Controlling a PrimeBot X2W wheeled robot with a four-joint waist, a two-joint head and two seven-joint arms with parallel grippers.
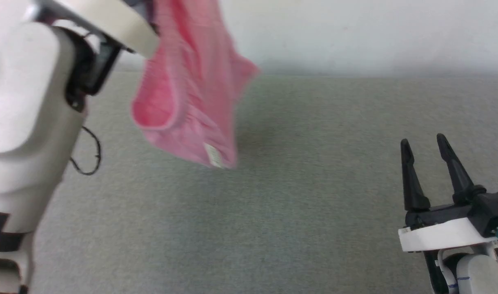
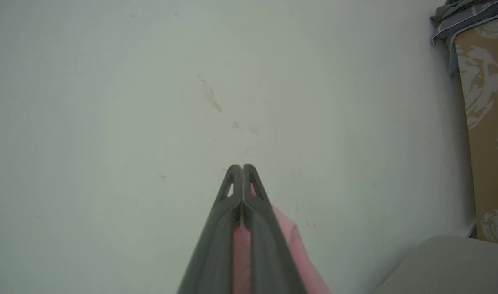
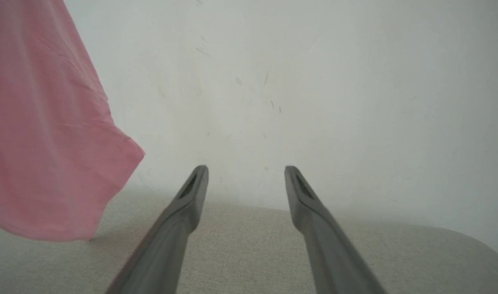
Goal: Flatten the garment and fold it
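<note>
Landmark is the garment. Far left of it in the head view: the pale left arm [image 1: 28,102], raised, filling the left edge. A thin dark cable loop [image 1: 87,157] hangs off the arm, left of and below the garment.

The left claw [image 2: 242,166] has its fingers pressed together, pinching pink fabric that shows between and beside them in the left wrist view.

The garment [image 1: 192,90] is pink, blurred, and hangs from the top edge near the left arm's end over the grey fabric tabletop [image 1: 314,212]. It is bunched, with one open leg or waist loop facing left. A small white label [image 1: 212,155] sits at its lowest edge. The hem hangs clear of the tabletop.

Behind the garment is a plain white wall [image 1: 355,36], scuffed.

Right of the garment, well apart and low: the right claw [image 1: 422,139], fingers spread, gripping nothing, pointing at the wall. The stretch of tabletop from it to the garment is bare.

Left wrist view, right edge: a brown patterned upright thing [image 2: 485,122] with greyish cloth [image 2: 461,16] on top.
</note>
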